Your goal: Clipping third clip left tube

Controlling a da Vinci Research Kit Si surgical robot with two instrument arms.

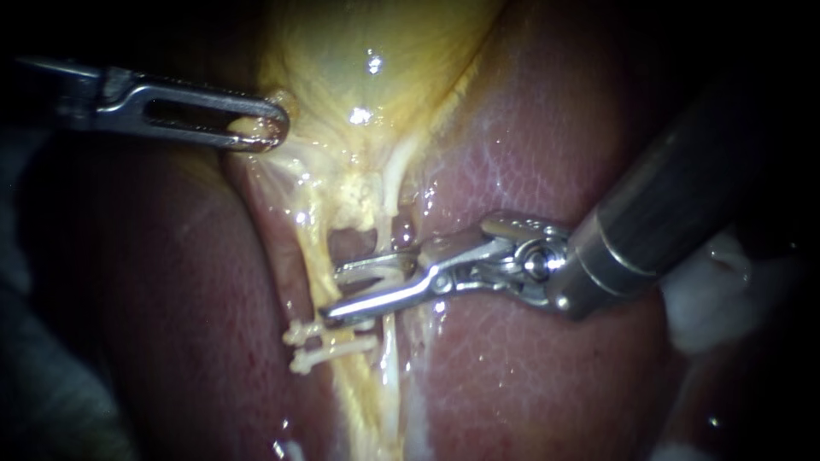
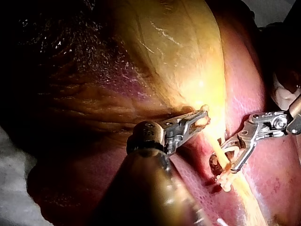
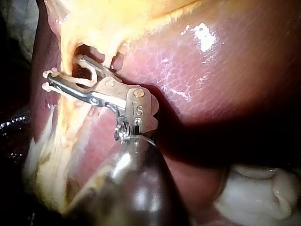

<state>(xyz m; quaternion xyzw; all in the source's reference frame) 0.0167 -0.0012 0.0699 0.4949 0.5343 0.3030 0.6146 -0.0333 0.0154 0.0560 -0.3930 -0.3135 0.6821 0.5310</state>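
My left instrument (image 1: 272,128) comes in from the left, its slotted jaws shut on a fold of the yellow gallbladder (image 1: 376,51) and holding it taut; the left wrist view shows the same grip (image 2: 201,120). My right instrument (image 1: 335,294) reaches in from the right with its jaws open, a white clip (image 1: 371,266) seated in them. They straddle the left tube (image 1: 314,252), just above two white clips (image 1: 329,340) that sit on that tube. In the right wrist view the open jaws (image 3: 63,70) span the tube beside those clips (image 3: 46,80). The right tube (image 1: 389,192) runs alongside.
Pink liver (image 1: 530,154) lies on both sides of the tubes. A small window (image 1: 346,241) opens between the two tubes. White gauze (image 1: 709,299) sits at the right, behind the right instrument's shaft.
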